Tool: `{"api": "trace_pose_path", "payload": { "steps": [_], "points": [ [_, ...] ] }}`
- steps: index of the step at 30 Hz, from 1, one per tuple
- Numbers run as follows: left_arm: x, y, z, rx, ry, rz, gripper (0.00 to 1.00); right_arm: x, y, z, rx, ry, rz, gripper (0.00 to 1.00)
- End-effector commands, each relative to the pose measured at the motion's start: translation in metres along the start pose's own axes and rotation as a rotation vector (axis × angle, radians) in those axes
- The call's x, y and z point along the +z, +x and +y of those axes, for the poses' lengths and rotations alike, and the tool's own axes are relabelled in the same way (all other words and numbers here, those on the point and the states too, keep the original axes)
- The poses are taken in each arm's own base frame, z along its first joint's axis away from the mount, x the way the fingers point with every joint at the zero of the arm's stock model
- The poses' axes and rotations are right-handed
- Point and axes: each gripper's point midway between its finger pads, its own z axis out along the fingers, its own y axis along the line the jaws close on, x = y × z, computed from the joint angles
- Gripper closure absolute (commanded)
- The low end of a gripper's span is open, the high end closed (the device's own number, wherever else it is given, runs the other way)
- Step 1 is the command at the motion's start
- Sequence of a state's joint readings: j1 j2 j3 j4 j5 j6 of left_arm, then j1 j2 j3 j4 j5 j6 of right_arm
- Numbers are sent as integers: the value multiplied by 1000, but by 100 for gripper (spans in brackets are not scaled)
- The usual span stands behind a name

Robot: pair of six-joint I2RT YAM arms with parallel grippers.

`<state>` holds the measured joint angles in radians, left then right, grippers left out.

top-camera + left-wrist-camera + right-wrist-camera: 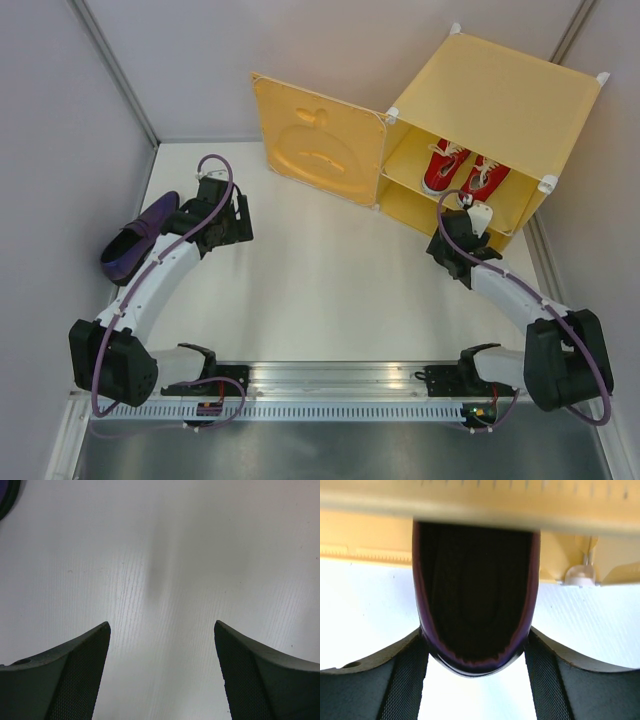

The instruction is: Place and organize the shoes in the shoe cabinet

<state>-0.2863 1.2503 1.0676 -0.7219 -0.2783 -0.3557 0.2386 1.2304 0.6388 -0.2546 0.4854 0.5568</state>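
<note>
The yellow-orange shoe cabinet [510, 90] stands at the back right with its apple-embossed door [315, 140] swung open to the left. Two red sneakers [445, 165] [483, 178] sit side by side on its upper level. My right gripper [470, 222] is at the mouth of the lower compartment. In the right wrist view it [475, 630] is shut on the heel of a dark purple loafer [475, 580], whose toe reaches under the shelf edge [480, 505]. The other purple loafer [140, 238] lies at the table's left. My left gripper [240, 215] [162, 625] is open and empty over bare table.
The open door stands on edge across the back middle of the table. Grey walls close in the left and right sides. A metal rail [330, 385] with the arm bases runs along the near edge. The left loafer's rim shows in the left wrist view's corner [5, 495].
</note>
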Motion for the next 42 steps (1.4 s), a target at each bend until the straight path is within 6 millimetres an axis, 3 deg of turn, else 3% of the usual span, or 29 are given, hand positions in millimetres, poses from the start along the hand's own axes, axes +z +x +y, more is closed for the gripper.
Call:
{"api": "trace_pose_path", "payload": {
  "steps": [1, 9, 23, 25, 26, 29, 31, 33, 42],
  "points": [
    [3, -7, -2, 26, 17, -27, 13, 6, -53, 19, 100, -49, -143, 77],
    [4, -6, -2, 26, 16, -23, 13, 32, -52, 10, 145, -5, -143, 75],
    [9, -3, -3, 34, 12, -7, 14, 54, -65, 2, 175, 5, -176, 66],
    [9, -3, -3, 37, 11, -4, 14, 56, -65, 3, 178, 5, -170, 56],
    [9, -3, -3, 36, 10, -3, 14, 55, -64, 3, 176, 1, -163, 44],
    [9, -4, -3, 34, 10, -6, 14, 53, -58, 3, 176, -7, -143, 24],
    [9, -3, -3, 36, 12, -4, 14, 49, -55, 2, 175, -14, -140, 17],
    [9, -3, -4, 36, 15, -3, 14, 44, -54, 3, 182, -36, -133, 12],
    [9, -3, -4, 35, 19, -1, 14, 29, -35, 3, 198, -83, -89, 12]
  ]
}}
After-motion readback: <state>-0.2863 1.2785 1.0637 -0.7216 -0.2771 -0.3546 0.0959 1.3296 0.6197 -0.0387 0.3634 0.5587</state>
